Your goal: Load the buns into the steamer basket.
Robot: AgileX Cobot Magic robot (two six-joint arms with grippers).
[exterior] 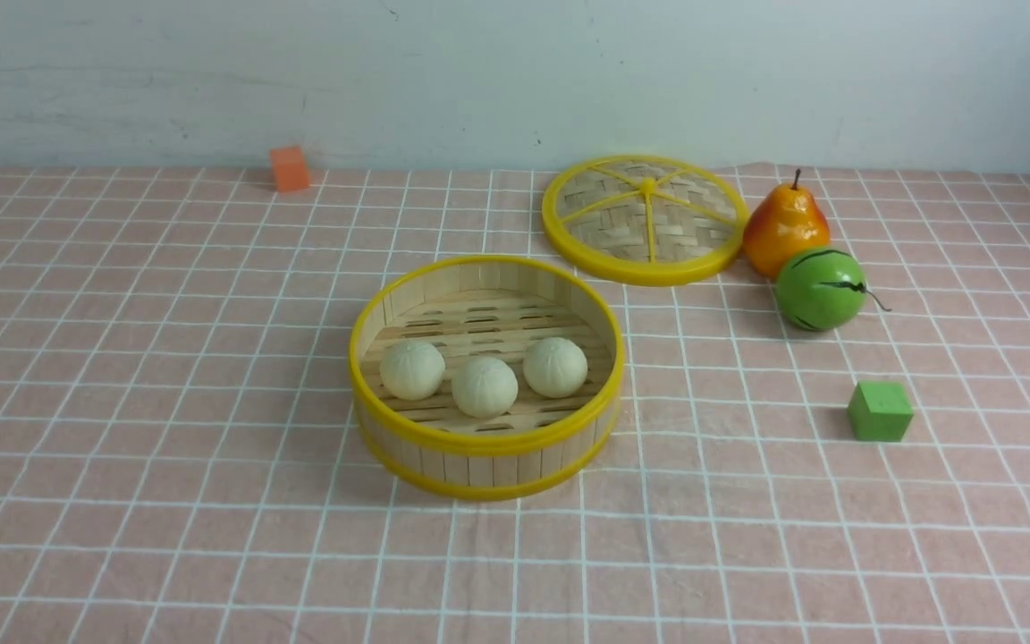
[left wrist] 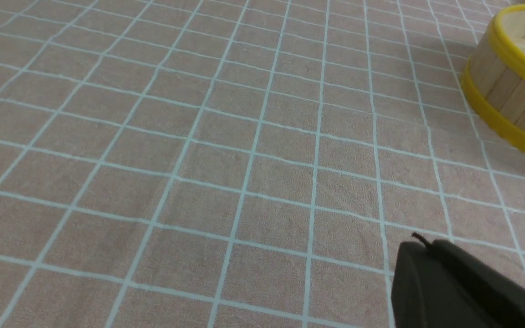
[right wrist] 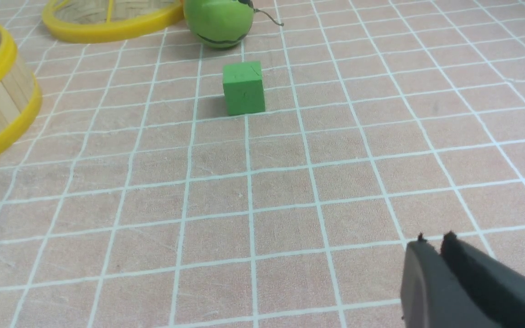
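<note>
Ahead of both end effectors, well apart from either, the steamer basket (exterior: 486, 438) sits on the pink checked surface (exterior: 166, 447) with all three buns (exterior: 483, 386) inside on the slatted floor, in a loose row, none touching. Task looks done, nothing left outside. Left end effector (left wrist: 419, 246) is low over bare cloth, basket off to its right; fingertips pressed together, holding nothing. Right end effector (right wrist: 433, 243) is likewise nearly closed, just a sliver between the tips, empty; green cube (right wrist: 243, 88) ahead of it, watermelon (right wrist: 219, 20) beyond that, basket wall to its left. Lid (exterior: 645, 219) lies flat behind the basket, pear (exterior: 785, 228) touching or just beside its rim, cannot tell which. Orange block (exterior: 290, 168) far back left. Risks: an arm sweeping forward could clip the basket wall and roll the buns; the right one could knock the cube.
</note>
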